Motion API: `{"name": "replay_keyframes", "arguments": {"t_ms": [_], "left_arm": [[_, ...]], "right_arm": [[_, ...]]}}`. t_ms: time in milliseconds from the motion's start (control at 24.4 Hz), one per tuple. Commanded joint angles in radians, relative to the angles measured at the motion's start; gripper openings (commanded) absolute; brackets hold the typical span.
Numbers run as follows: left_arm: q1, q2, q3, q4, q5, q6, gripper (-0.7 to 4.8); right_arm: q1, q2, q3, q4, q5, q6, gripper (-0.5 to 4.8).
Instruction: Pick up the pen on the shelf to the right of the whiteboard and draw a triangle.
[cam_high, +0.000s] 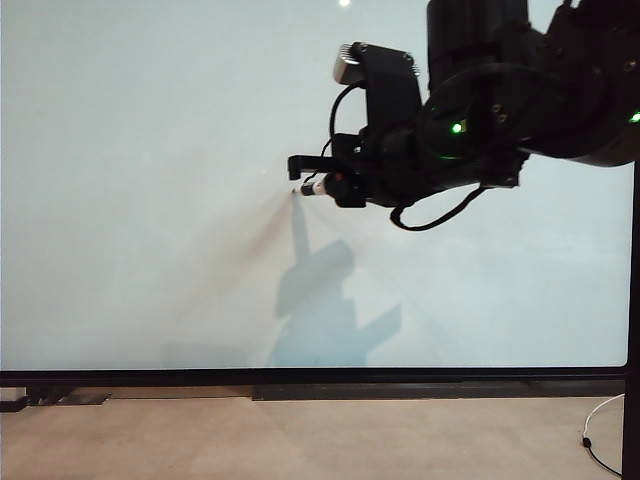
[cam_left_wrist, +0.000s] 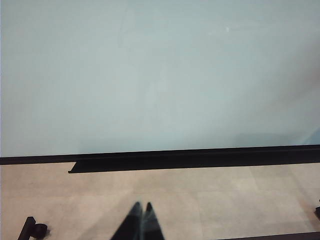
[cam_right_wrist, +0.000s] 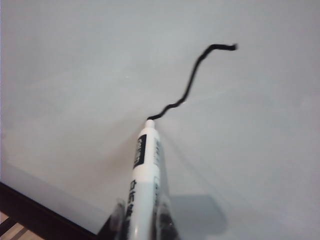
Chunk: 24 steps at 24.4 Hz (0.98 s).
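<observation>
From the exterior view, the right end effector is clamping the pen, tip pressing the whiteboard right of centre. In the left wrist view, the left end effector is resting together above the tabletop. In the right wrist view, the pen is touching a wobbly black line.

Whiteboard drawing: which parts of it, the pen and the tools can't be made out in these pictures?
- Drawn line: shows only in the right wrist view; in the exterior view the right arm covers that stretch of the whiteboard.
- Pen: its rear end is cut off by the right wrist view's edge, inside the right tool, shut on it.
- Left tool: only its shut fingertips show, low before the board; the rest is cut off.
</observation>
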Motion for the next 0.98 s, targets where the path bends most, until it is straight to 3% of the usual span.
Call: {"name": "replay_keyframes", "arguments": {"t_ms": [41, 985], "left_arm": [[0.0, 0.0, 0.004, 0.008, 0.002, 0.0, -0.05], [0.0, 0.0, 0.004, 0.008, 0.002, 0.0, -0.05]], "right_arm": [[0.003, 0.021, 0.031, 0.006, 0.031, 0.005, -0.07], [0.043, 0.177, 0.151, -0.02, -0.018, 0.05, -0.07]]}}
